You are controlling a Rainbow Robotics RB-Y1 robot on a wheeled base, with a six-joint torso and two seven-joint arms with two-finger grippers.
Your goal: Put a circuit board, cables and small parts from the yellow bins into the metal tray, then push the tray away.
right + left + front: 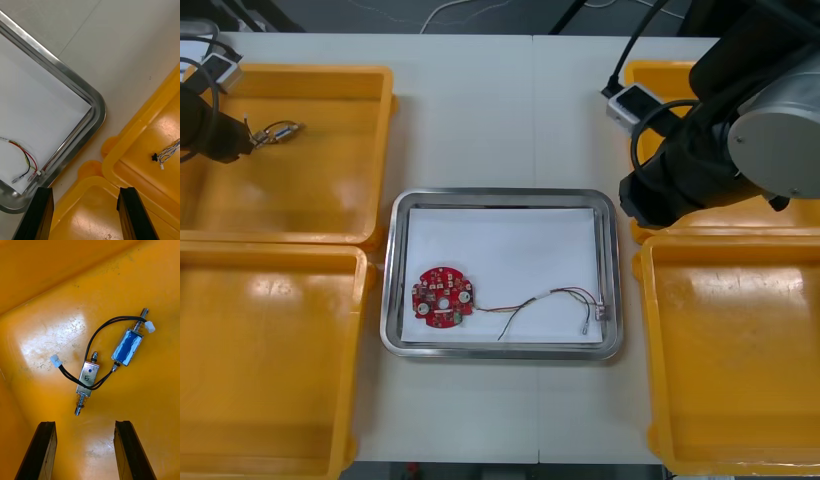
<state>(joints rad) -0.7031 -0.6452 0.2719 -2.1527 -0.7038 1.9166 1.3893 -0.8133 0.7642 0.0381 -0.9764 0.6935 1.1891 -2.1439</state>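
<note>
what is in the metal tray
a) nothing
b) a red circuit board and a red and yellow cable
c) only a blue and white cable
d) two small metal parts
b: the round red circuit board and the red and yellow cable lie on the white inside of the metal tray.

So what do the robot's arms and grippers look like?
The right arm is black with a rounded grey joint housing, a black cable and a white box at its wrist. The left arm is black too. The right gripper and left gripper have flat black fingers.
</note>
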